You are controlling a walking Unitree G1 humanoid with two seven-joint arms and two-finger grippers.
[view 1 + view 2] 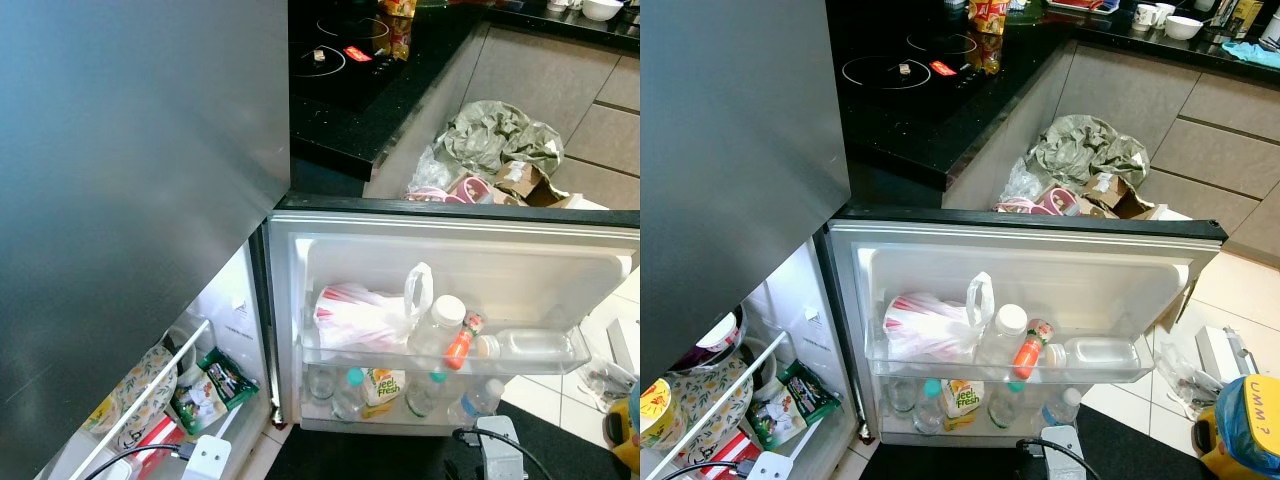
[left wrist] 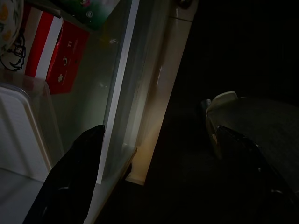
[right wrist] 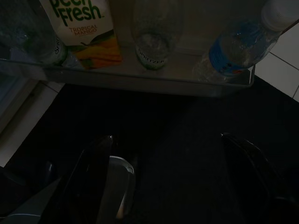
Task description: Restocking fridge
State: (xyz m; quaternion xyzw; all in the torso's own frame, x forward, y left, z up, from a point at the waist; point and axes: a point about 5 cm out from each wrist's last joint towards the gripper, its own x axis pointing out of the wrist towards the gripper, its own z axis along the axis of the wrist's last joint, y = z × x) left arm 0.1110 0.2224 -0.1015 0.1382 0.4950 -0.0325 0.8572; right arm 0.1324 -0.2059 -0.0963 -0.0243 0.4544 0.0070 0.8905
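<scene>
Presently the fridge door (image 1: 1040, 245) stands swung fully open below the head camera, its inner face upward. On the upper door shelf (image 1: 1010, 372) lie, from nine o'clock toward three o'clock, a red-and-white plastic bag (image 1: 930, 325), a white-capped bottle (image 1: 1005, 335), an orange-capped bottle (image 1: 1027, 357) and a clear bottle on its side (image 1: 1095, 352). The lower door shelf (image 3: 154, 79) carries clear bottles, a Peel Fresh juice carton (image 3: 86, 28) and a blue-labelled water bottle (image 3: 236, 49). At eight o'clock the fridge interior (image 1: 235, 300) shows a floral plate (image 1: 130, 385), a green packet (image 1: 215, 385) and a red-and-white box (image 2: 51, 53) behind a white shelf rail (image 1: 150, 400). Beyond the door, at twelve o'clock, the black desk (image 1: 930, 110) bears an induction hob (image 1: 905, 65); a crumpled bag of rubbish (image 1: 1085, 155) sits on the floor at one o'clock. The left tool (image 2: 154, 172) hangs low at the fridge's lower edge, fingers spread wide, holding nothing. The right tool (image 3: 168, 182) hangs below the lower door shelf over a dark mat (image 3: 187, 121), fingers likewise wide apart and empty.
</scene>
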